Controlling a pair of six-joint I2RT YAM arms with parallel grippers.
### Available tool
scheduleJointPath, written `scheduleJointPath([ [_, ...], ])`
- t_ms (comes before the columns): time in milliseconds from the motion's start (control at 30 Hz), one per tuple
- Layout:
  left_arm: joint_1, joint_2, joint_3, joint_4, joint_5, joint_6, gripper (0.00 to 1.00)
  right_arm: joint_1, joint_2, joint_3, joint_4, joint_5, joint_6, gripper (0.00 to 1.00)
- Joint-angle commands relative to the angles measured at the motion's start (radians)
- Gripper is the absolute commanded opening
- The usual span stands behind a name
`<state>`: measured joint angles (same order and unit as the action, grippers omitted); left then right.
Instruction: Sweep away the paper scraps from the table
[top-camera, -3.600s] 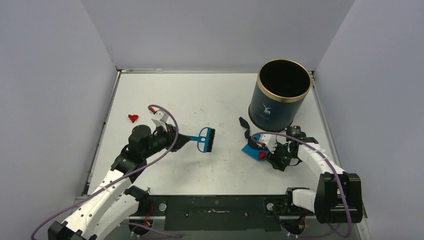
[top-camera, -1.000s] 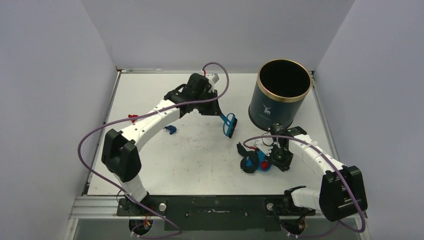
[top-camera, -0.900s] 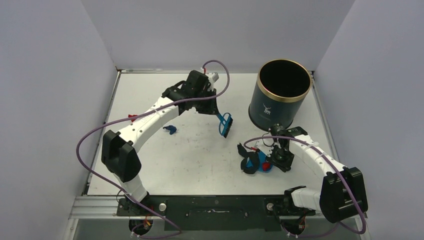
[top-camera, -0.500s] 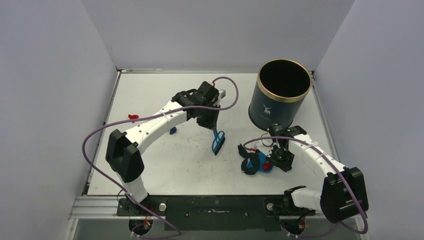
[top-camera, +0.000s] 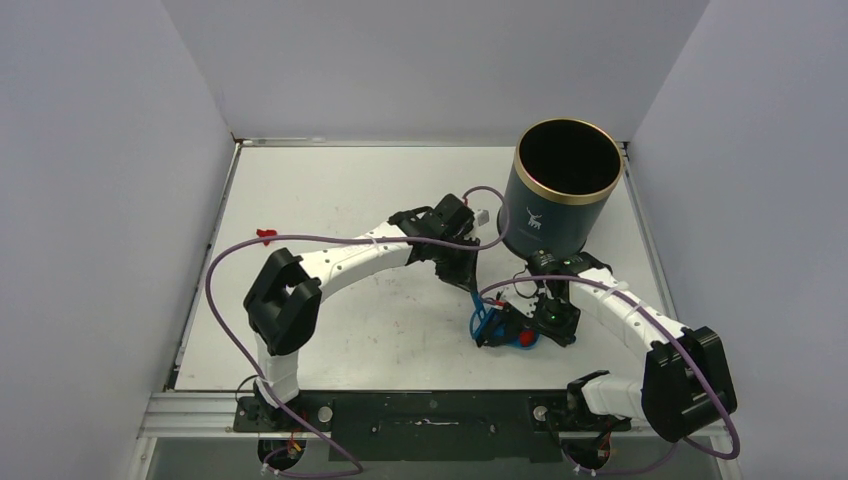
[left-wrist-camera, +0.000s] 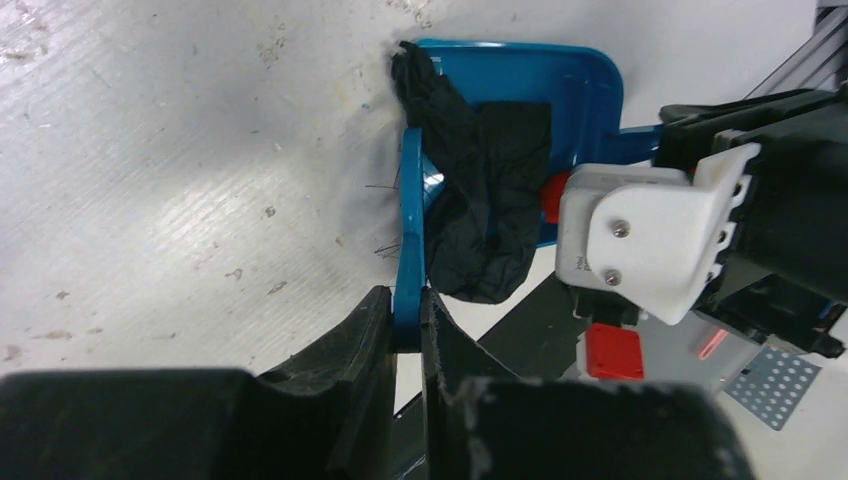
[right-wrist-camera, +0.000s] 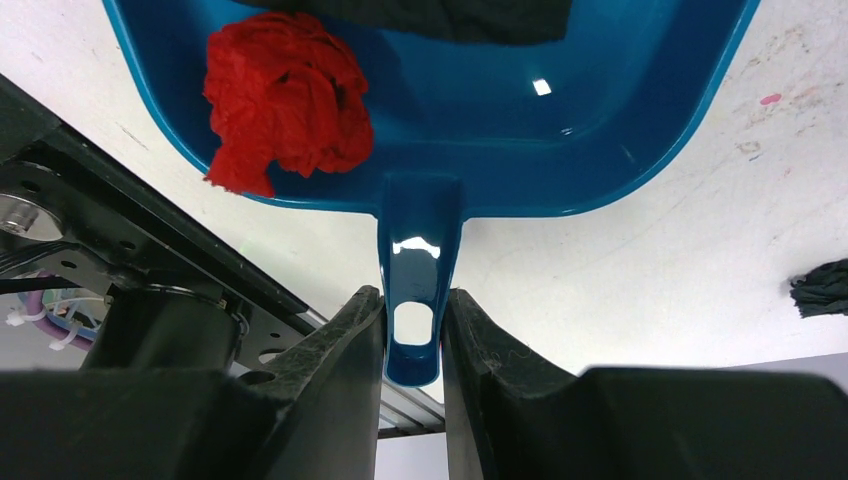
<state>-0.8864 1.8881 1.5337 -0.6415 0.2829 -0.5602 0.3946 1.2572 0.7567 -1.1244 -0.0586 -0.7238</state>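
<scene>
My left gripper (top-camera: 468, 277) is shut on the blue brush handle (left-wrist-camera: 409, 245), and the brush head (top-camera: 483, 322) stands at the mouth of the blue dustpan (top-camera: 512, 331). My right gripper (right-wrist-camera: 415, 330) is shut on the dustpan's handle (right-wrist-camera: 420, 270) and holds the pan flat on the white table (top-camera: 330, 190). A black paper scrap (left-wrist-camera: 480, 200) lies over the pan's lip and into the dustpan (left-wrist-camera: 585, 95), against the brush. A red scrap (right-wrist-camera: 285, 95) lies in the dustpan (right-wrist-camera: 600, 120). Another red scrap (top-camera: 266, 236) lies on the table at the far left.
A tall dark blue bin (top-camera: 560, 195) with a gold rim stands just behind the dustpan and my right arm. A black lump (right-wrist-camera: 822, 288) lies on the table at the right edge of the right wrist view. The left arm stretches across the table's middle.
My left arm swung the brush from the middle of the table down to the dustpan's mouth. The black scrap moved into the pan. The small blue scrap is now out of sight.
</scene>
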Motion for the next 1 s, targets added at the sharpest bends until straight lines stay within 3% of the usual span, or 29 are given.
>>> scheduleJointPath([
  [0, 0.0, 0.014, 0.051, 0.132, 0.073, -0.085, 0.0, 0.011, 0.009, 0.009, 0.015, -0.03, 0.021, 0.14],
  [333, -0.002, 0.012, 0.178, -0.014, -0.087, -0.018, 0.0, 0.01, -0.067, 0.011, 0.054, -0.055, 0.016, 0.14],
  [700, 0.007, -0.059, 0.176, -0.06, -0.146, 0.015, 0.0, 0.01, -0.062, 0.012, 0.097, -0.063, 0.018, 0.13],
  [967, 0.02, -0.1, 0.204, -0.148, -0.299, 0.071, 0.0, 0.009, -0.103, 0.015, 0.134, -0.075, 0.015, 0.12],
])
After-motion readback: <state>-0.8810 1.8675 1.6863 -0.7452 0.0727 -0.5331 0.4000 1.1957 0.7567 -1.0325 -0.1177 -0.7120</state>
